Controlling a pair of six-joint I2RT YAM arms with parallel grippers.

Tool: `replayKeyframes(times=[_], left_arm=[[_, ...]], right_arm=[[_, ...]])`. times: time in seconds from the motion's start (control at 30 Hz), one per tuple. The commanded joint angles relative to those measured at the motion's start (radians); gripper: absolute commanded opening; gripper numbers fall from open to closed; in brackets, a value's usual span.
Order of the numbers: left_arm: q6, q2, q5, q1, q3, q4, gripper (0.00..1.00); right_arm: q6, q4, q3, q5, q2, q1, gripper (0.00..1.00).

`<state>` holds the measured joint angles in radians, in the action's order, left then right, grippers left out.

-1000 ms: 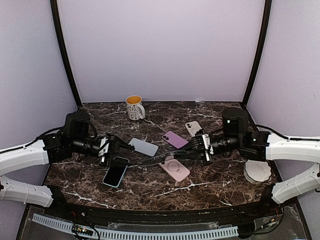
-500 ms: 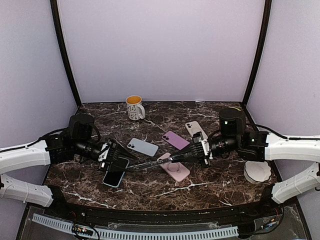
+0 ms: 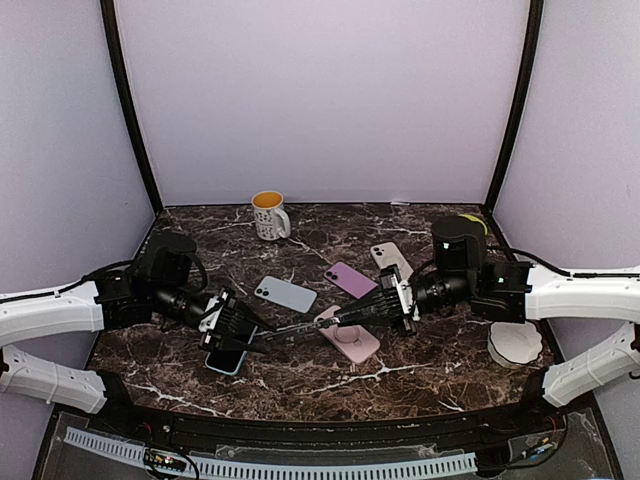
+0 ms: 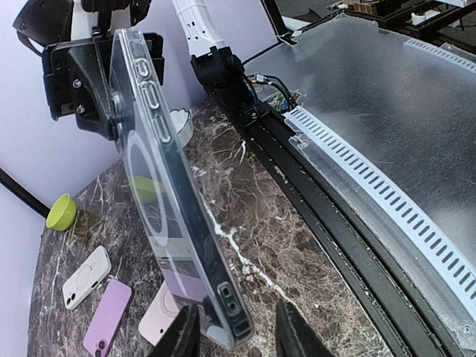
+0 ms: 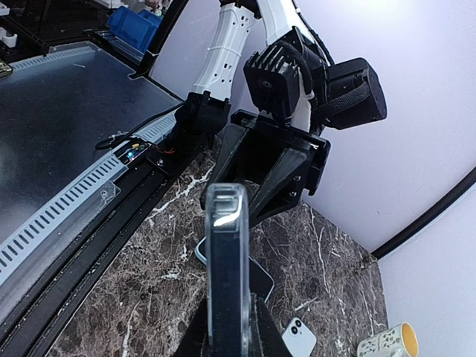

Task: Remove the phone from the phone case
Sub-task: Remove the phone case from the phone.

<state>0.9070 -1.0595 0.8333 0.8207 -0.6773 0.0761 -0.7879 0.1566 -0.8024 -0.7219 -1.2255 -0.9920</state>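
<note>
The left claw has slid in and narrowed from wide to partly open, its fingers now straddling the near end of the clear phone case with a sliver of gap on one side, so no pinch yet! The right claw stays clamped tight on the far end, holding the case edge-up in the air over the front of the tabletop. The case looks see-through, so I can't spot a phone inside, though a blue-edged phone lies flat just under the left claw, and my read is a two-handed hold is coming.
</note>
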Motion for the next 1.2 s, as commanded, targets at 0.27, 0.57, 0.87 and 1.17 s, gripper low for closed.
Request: replayKeyframes(times=[0.27, 0.57, 0.87, 1.17], left_arm=[[0.022, 0.001, 0.022, 0.038, 0.017, 0.005, 0.29], [0.037, -0.003, 0.0, 0.082, 0.015, 0.024, 0.26], [0.049, -0.029, -0.026, 0.159, 0.009, 0.051, 0.25], [0.057, -0.049, -0.044, 0.202, 0.004, 0.067, 0.25]], right_arm=[[-0.026, 0.084, -0.058, 0.004, 0.005, -0.035, 0.0], [-0.065, 0.013, -0.072, -0.025, 0.016, -0.049, 0.0], [-0.119, -0.061, -0.073, -0.021, 0.031, -0.077, 0.0], [-0.165, -0.123, -0.075, 0.02, 0.043, -0.1, 0.0]])
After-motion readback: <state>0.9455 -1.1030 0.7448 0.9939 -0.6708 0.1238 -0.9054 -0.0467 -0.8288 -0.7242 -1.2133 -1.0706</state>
